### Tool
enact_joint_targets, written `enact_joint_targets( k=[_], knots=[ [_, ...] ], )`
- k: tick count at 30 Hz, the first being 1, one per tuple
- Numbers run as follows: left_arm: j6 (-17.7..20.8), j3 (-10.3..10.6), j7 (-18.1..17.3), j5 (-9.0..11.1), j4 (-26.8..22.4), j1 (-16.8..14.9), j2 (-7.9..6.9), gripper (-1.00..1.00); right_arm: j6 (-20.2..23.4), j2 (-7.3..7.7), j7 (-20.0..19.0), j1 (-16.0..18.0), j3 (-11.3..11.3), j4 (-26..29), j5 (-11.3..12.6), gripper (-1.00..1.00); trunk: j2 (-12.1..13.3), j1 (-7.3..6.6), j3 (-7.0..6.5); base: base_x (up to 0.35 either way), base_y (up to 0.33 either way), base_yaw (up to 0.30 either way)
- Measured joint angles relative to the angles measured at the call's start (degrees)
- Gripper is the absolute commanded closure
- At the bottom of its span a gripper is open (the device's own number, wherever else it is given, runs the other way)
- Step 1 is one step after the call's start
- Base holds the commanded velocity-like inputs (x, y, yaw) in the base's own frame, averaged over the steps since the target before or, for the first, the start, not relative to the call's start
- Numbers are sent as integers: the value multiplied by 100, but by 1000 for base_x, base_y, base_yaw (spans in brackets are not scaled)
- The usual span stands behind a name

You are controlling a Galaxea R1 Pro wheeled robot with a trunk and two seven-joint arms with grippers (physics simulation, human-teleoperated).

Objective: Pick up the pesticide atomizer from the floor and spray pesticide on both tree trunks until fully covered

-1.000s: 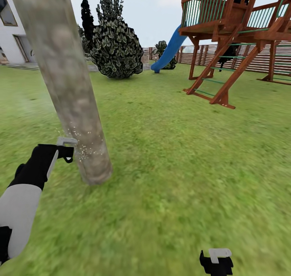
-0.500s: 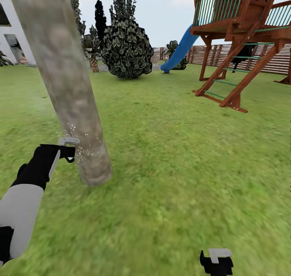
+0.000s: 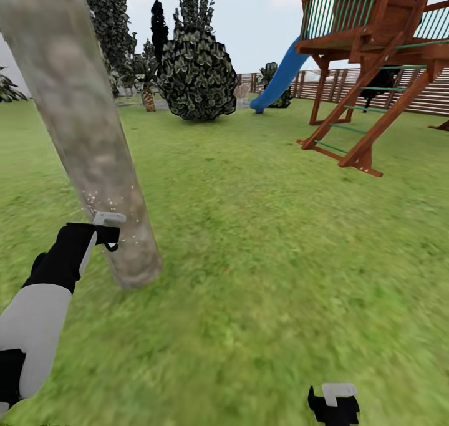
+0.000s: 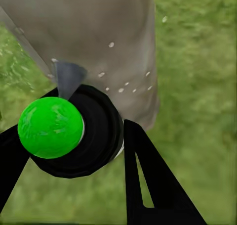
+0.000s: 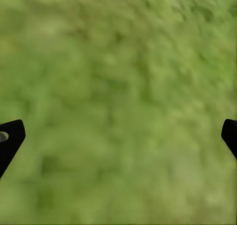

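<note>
Green grass (image 3: 268,239) covers the whole garden, and a brown slat fence (image 3: 430,98) closes it far behind the trunk. Between the trunk and the fence stand a wooden play tower (image 3: 380,45) with a blue slide (image 3: 277,77) and a dark round shrub (image 3: 196,73).

Close to the robot rises a thick grey-tan trunk (image 3: 87,139), leaning in the head view. Small white specks of pesticide (image 3: 103,203) sit on its lower part, and the left wrist view shows them too (image 4: 123,86) on the bark (image 4: 98,32).

The left gripper (image 3: 107,232) is just beside the trunk, near its base. Its two black fingers (image 4: 148,180) are closed on the atomizer (image 4: 79,133), a black round body with a bright green ball-shaped part (image 4: 49,127), which points at the trunk. The grey piece at the gripper almost touches the bark; I cannot tell if it really touches.

The right gripper (image 3: 333,404) hangs low over the grass, well apart from the trunk. Its finger tips (image 5: 10,136) stand wide apart and hold nothing; between them is grass (image 5: 118,106).
</note>
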State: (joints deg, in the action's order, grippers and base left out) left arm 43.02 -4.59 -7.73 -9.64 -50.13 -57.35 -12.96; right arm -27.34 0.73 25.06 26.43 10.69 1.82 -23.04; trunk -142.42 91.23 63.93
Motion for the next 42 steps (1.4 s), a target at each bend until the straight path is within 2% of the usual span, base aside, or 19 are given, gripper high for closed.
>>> enact_joint_targets(
  k=[10,12,14,16,18,19,20,22,23,24,26,27,29,30,31,33,35,38,42],
  knots=[
    [-9,-18,50,-31,85,49,40,100,0,-2,0,-1,0,0,0,-100,0,0,0,190,-238,206],
    [-24,-64,186,-42,97,229,-9,100,0,-2,0,-1,0,-1,0,-100,0,0,1,186,-238,9],
    [-50,-135,304,-19,96,559,-39,100,0,-2,0,-1,0,-1,0,-100,0,1,1,87,-258,1],
    [-55,-122,326,17,99,717,17,100,0,-2,0,-1,0,0,0,-100,0,2,1,12,-271,0],
    [-70,-155,339,63,94,835,187,100,0,-2,0,-1,1,-5,0,-100,0,3,1,-120,-265,0],
    [-73,-214,343,3,94,845,182,100,1,-2,0,-1,0,-5,0,-100,0,3,0,-167,-252,31],
    [-80,-368,343,-23,92,864,162,100,0,-2,0,-1,0,-3,0,-100,0,3,0,-180,-248,97],
    [-92,-827,331,-79,90,900,65,100,4,-8,0,0,-1,-7,0,-100,0,3,0,-172,-247,199],
    [-97,-976,327,-106,93,908,-42,100,1,-10,0,0,-1,-8,0,-100,0,3,0,-88,-257,258],
    [-98,-1028,326,-89,96,914,-111,100,1,-11,0,0,0,-9,0,-100,0,2,0,-45,-264,268],
    [-98,-1025,328,-53,98,949,-117,100,0,-11,0,0,0,-9,0,-100,0,2,0,12,-269,272],
    [-99,-1021,361,-79,98,971,-86,100,0,-11,0,0,0,-9,0,-100,0,1,0,104,-273,276],
    [-134,-938,626,-133,91,992,222,100,0,-11,0,0,1,-9,0,-100,0,1,0,125,-274,216],
    [-309,-926,787,-193,94,1002,314,100,0,-11,0,0,1,-8,0,-100,0,0,0,130,-274,101],
    [-435,-924,882,-215,99,1026,342,100,0,-11,0,-1,0,-8,0,-100,0,0,0,135,-273,52],
    [-775,-921,1193,-175,122,1299,472,100,-1,-4,0,-1,2,-7,-4,-100,0,1,1,156,-263,10],
    [-867,-930,1259,-190,166,1548,522,100,0,4,0,-1,1,-7,-11,-100,0,0,1,173,-245,2],
    [-1366,-979,1299,-180,212,1878,511,100,0,7,0,-1,0,-7,-16,-100,0,0,1,173,-239,0],
    [-1439,-987,1305,-152,231,1905,545,100,0,1,-1,-1,0,-7,-10,-100,0,-1,0,233,-194,0]
  ],
)
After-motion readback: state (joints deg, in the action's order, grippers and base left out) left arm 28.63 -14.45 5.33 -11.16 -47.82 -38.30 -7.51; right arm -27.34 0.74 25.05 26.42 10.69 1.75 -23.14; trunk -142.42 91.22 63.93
